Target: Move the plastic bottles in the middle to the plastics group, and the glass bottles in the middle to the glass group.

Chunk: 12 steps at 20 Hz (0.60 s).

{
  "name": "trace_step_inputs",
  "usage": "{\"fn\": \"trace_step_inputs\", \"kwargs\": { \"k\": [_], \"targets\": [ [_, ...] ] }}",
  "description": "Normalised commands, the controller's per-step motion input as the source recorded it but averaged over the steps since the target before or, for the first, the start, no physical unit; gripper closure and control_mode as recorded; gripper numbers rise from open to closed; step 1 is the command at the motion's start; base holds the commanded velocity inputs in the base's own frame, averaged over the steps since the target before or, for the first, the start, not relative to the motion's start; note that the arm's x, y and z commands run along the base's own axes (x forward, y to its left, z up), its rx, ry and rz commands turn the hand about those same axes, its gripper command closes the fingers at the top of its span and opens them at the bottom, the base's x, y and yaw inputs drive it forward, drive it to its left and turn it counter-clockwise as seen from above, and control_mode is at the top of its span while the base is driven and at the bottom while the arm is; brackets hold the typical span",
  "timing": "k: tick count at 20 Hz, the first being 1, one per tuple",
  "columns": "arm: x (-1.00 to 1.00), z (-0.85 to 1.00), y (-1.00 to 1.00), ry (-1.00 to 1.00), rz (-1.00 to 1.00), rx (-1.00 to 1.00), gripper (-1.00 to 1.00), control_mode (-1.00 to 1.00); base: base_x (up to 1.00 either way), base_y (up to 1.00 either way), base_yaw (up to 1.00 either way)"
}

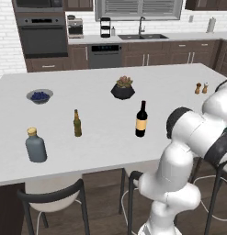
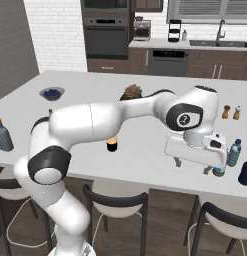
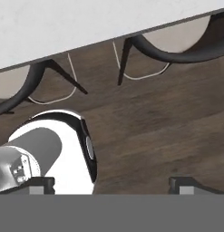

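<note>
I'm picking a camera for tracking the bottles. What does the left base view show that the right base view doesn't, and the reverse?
Left base view: the whole wine bottle and the beer bottle, standing apart on the counter. Right base view: the open gripper at the counter's near edge, beside a water bottle and a dark blue bottle; the arm covers the wine bottle except its base. Both: the flask, berry bowl, plant and two shakers.

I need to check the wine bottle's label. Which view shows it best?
The left base view: the wine bottle stands upright in full, tan label facing the camera. In the right base view the arm covers nearly all of it.
</note>
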Motion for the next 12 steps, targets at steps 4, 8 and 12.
{"fn": "trace_step_inputs", "kwargs": {
  "k": [4,8,12],
  "targets": [
    [0.18,0.01,1.0,-0.01,0.0,-0.11,-1.0,-1.0,0.0,0.0,0.0],
    [0.4,0.31,1.0,0.15,0.01,0.0,-1.0,-1.0,0.0,0.0,0.0],
    [0.39,0.4,1.0,0.32,0.13,0.0,-1.0,-1.0,0.0,0.0,0.0]
  ]
}}
